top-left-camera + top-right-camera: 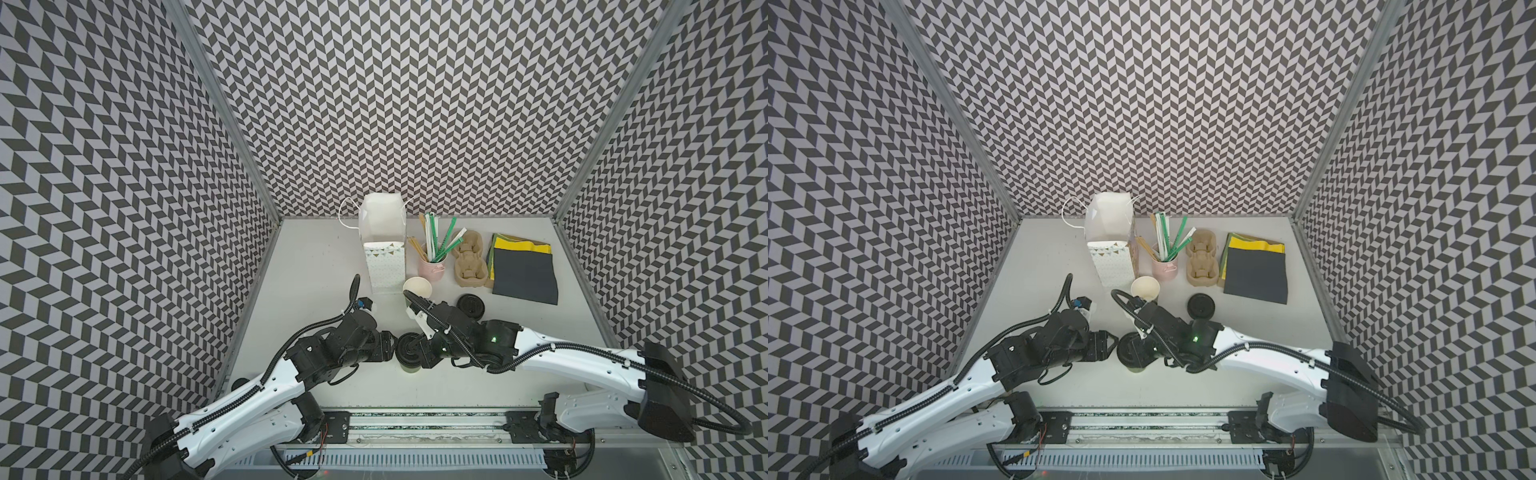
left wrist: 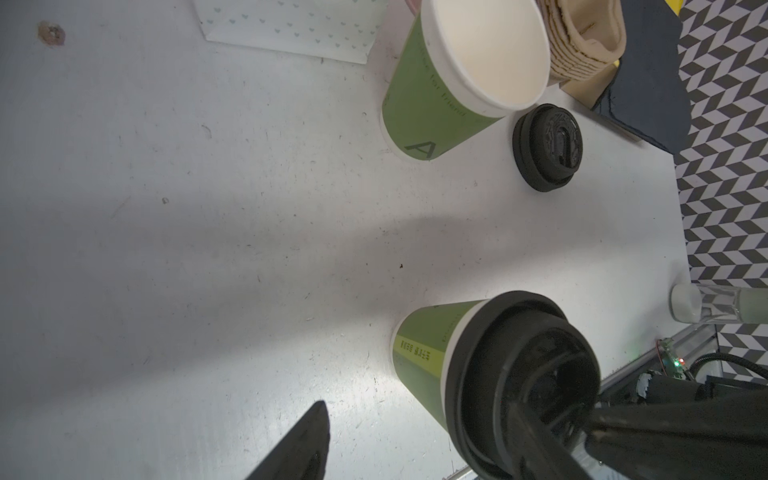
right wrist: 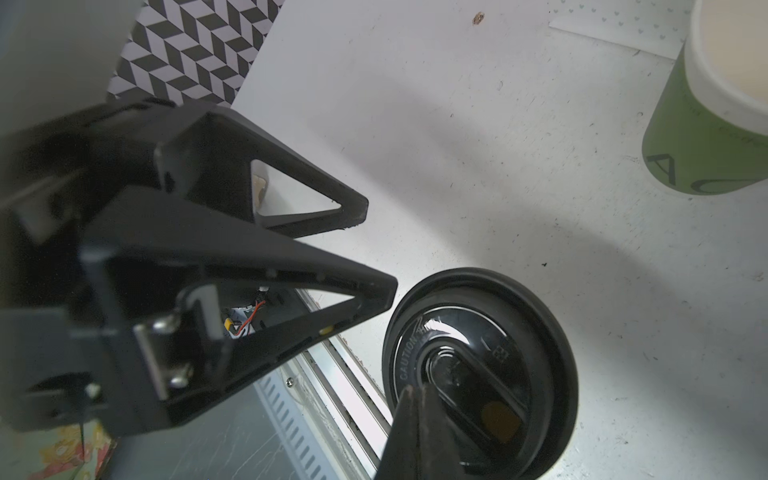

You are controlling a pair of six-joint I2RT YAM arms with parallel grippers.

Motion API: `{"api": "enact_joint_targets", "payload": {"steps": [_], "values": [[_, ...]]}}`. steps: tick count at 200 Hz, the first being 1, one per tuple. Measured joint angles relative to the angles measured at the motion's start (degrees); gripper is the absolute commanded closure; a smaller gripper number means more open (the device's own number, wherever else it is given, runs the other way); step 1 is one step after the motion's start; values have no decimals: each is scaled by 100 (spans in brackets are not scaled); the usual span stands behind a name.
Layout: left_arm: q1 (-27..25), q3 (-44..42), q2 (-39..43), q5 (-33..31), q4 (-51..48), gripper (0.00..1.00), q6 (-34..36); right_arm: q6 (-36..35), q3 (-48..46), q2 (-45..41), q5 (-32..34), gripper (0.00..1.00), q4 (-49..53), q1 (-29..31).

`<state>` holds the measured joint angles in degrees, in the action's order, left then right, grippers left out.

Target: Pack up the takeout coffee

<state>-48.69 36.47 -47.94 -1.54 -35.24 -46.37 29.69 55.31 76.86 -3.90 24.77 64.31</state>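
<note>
The takeout coffee (image 1: 409, 353), a green cup (image 2: 419, 353) with a black lid (image 3: 478, 365), stands upright near the table's front edge in both top views (image 1: 1133, 351). My right gripper (image 3: 411, 392) is shut, its joined fingertips resting over the lid's right edge with nothing between them. From the left my left gripper (image 1: 392, 353) stands open right beside the cup. Its two fingers (image 3: 388, 286) point at the lid's rim without closing on it. Both left fingers show in the left wrist view.
A lidless green cup (image 1: 417, 287) stands behind the coffee, with a spare black lid (image 1: 471, 305) to its right. Along the back stand a patterned paper bag (image 1: 384, 266), a white bag (image 1: 382, 220), a pink cup of straws (image 1: 432, 266), pulp cup carriers (image 1: 470, 262) and stacked napkins (image 1: 524, 270).
</note>
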Motion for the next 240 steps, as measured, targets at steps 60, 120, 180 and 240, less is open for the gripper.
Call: {"api": "enact_joint_targets", "payload": {"steps": [60,120,180,240], "values": [[407,-278,-15,385,669,31,0,-116,-2,151,92,100,-114,0],[411,-527,-271,636,1113,35,0,-168,-111,269,199,100,-260,0],[514,-680,-352,671,1405,39,-22,-160,-326,267,186,100,-728,0],[535,-1008,-302,787,1980,46,-177,-122,-428,256,195,100,-918,0]]}}
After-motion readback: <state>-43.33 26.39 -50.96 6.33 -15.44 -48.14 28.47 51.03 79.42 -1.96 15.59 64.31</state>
